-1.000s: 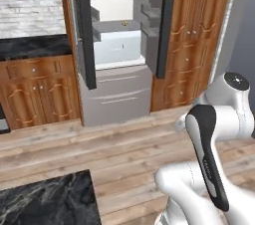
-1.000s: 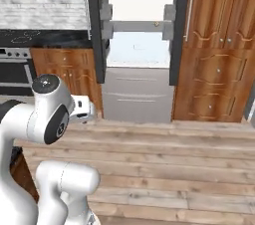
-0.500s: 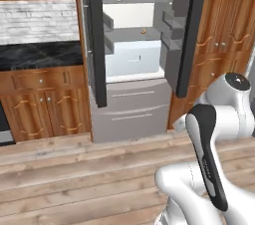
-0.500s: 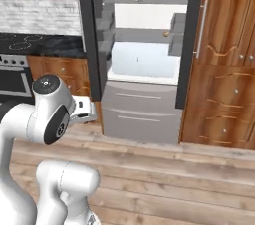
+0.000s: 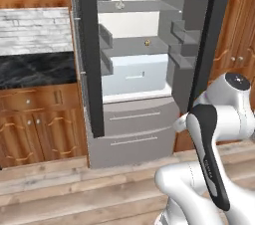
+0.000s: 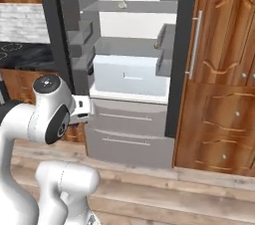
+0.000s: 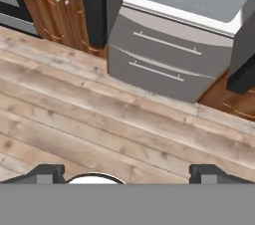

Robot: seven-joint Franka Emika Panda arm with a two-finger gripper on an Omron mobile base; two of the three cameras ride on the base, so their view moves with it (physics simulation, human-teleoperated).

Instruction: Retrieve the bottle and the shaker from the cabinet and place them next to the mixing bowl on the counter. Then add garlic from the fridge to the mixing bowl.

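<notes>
My arm's folded up tight over the base right now: elbow bent, forearm tucked in, wrist tipped so the hand looks down at the wooden floor (image 7: 89, 134). My gripper (image 7: 127, 173) is spread wide with nothing between the tips, which sit far apart at the bottom of the hand view.

Just past the floorboards are the fridge's (image 5: 149, 69) two grey bottom drawers (image 7: 159, 64), each with a long bar handle, both closed. Above them sits the pale crisper bin (image 5: 135, 73).

Fridge doors are both swung open, dark edges on either side with grey door shelves. The garlic (image 5: 120, 4), as best I can tell, is the small pale thing on the upper shelf, toward the front. A tiny brownish item (image 5: 147, 43) sits on the shelf below; too small to identify.

Wooden cabinets (image 6: 224, 94) stand on both sides of the fridge.
</notes>
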